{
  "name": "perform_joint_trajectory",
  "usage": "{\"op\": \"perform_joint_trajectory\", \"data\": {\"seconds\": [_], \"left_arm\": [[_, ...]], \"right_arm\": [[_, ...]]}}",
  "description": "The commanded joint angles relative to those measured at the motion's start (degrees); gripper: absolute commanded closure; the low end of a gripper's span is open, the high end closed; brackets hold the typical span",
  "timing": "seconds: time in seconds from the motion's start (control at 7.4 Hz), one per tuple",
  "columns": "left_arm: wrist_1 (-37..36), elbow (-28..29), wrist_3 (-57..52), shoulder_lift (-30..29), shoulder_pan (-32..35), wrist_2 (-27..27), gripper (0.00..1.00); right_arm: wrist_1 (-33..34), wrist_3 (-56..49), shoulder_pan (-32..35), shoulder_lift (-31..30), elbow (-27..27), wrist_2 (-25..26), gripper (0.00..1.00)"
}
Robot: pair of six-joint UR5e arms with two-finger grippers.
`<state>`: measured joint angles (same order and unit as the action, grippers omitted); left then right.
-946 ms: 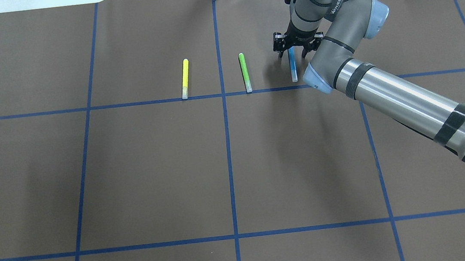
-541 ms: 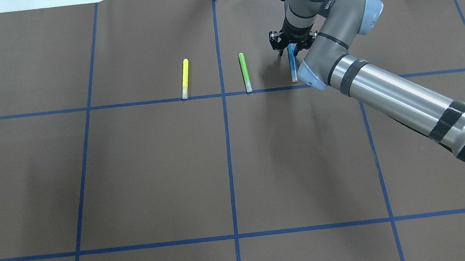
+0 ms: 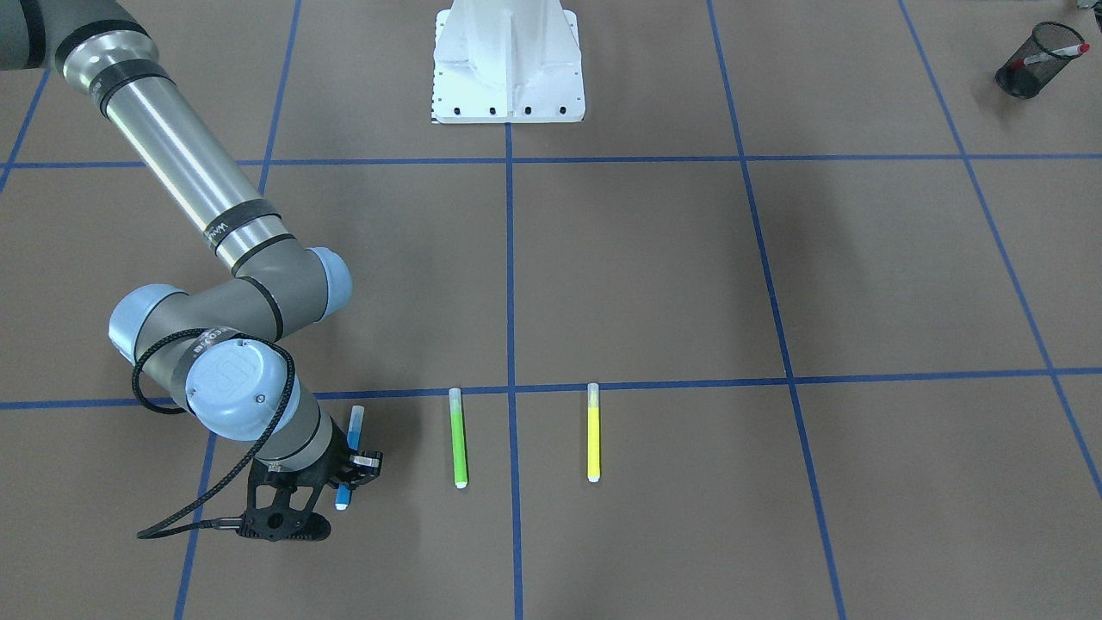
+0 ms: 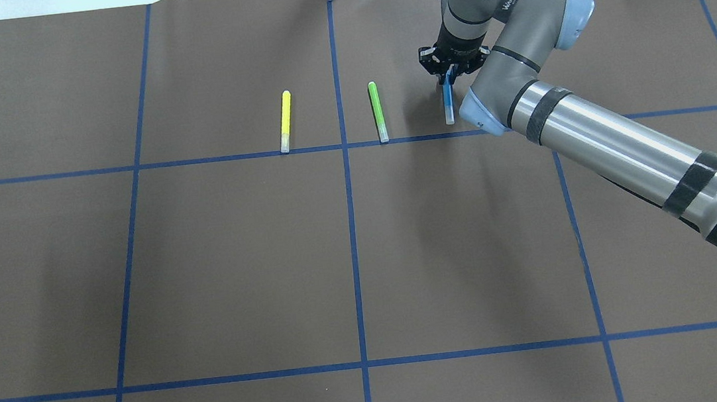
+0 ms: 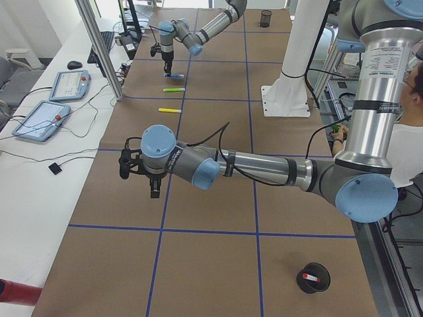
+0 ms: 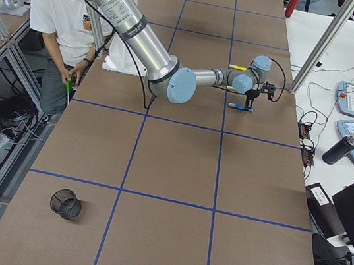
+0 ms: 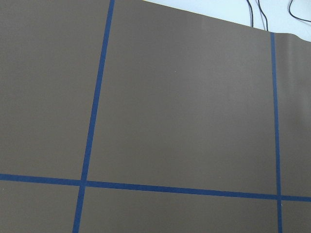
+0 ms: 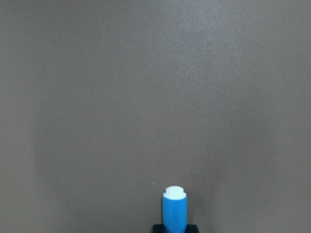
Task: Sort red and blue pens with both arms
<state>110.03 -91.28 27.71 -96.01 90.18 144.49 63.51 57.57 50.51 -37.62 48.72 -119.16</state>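
The blue pen (image 4: 448, 101) lies lengthwise right of the table's centre line, near the far edge. My right gripper (image 4: 447, 74) stands straight down over its far end, shut on the barrel. The front-facing view shows the same grip, with the blue pen (image 3: 351, 441) sticking out from the right gripper (image 3: 344, 484). In the right wrist view the blue pen (image 8: 174, 209) points away, white tip first. The red pen (image 3: 1064, 52) stands in a black mesh cup (image 3: 1029, 73) at the robot's left end. My left gripper (image 5: 154, 189) hangs over bare table; whether it is open I cannot tell.
A green marker (image 4: 378, 111) and a yellow marker (image 4: 284, 121) lie parallel to the blue pen, to its left. An empty-looking mesh cup (image 6: 65, 203) stands at the robot's right end. A person (image 6: 68, 16) sits behind the robot base (image 3: 508, 60).
My right gripper's fingers, spread wide over the blue pen before, have shut on it. The pen's near end has shifted slightly left. The markers have not moved.
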Motion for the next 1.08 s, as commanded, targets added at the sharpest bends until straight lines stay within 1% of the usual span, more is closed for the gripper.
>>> {"op": "perform_joint_trajectory", "data": {"seconds": [0.0,0.14,0.27,0.41,0.54,0.68,0.81,0.95], "left_arm": [[-0.08,-0.04,0.15,-0.31,0.00,0.00,0.02],[0.01,-0.04,0.24,-0.49,-0.09,0.00,0.02],[0.01,0.13,0.15,-0.66,-0.35,0.00,0.02],[0.01,0.48,0.15,-1.10,-1.05,-0.17,0.02],[0.01,0.49,0.15,-1.54,-1.14,-0.44,0.02],[-0.08,1.10,0.15,-2.59,-2.62,-0.79,0.02],[-0.08,1.88,-0.11,-2.86,-4.55,-0.97,0.02],[-0.08,2.33,0.06,-3.65,-4.74,-0.97,0.02]], "right_arm": [[2.21,0.18,3.17,-0.69,4.25,-2.64,1.00],[5.37,0.79,3.62,-5.66,13.16,-2.39,1.00],[6.09,1.14,5.28,-11.72,21.42,-2.30,1.00],[6.36,2.19,6.51,-18.13,29.25,-1.17,1.00],[6.37,3.07,6.79,-25.41,37.94,2.93,1.00],[6.71,3.08,8.18,-33.93,46.38,4.45,1.00],[6.37,2.38,10.81,-42.71,53.43,5.68,1.00],[6.02,1.68,12.75,-51.85,60.20,8.74,1.00]]}}
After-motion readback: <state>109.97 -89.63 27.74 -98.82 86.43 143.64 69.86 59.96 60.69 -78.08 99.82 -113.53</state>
